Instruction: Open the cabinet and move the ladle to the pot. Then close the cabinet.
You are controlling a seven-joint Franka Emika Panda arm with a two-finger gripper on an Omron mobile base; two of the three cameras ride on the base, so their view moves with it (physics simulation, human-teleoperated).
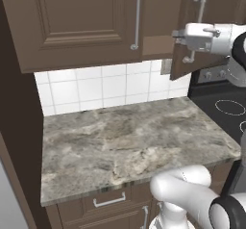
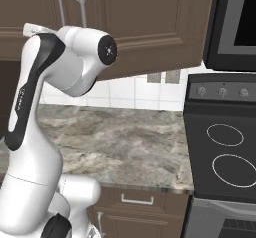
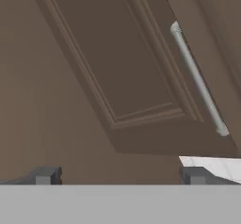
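Two doors of the cabinet are showing above the table: the left one is sitting shut, the right one is hanging partly open. The gripper is hovering at the right door's handle, jaws standing wide open, gripping nothing

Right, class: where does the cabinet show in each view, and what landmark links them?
Left base view: the cabinet spans the top.
Right base view: it spans the top, left and centre.
Hand view: one door panel, close up and tilted.
Shared landmark: the silver bar handles.
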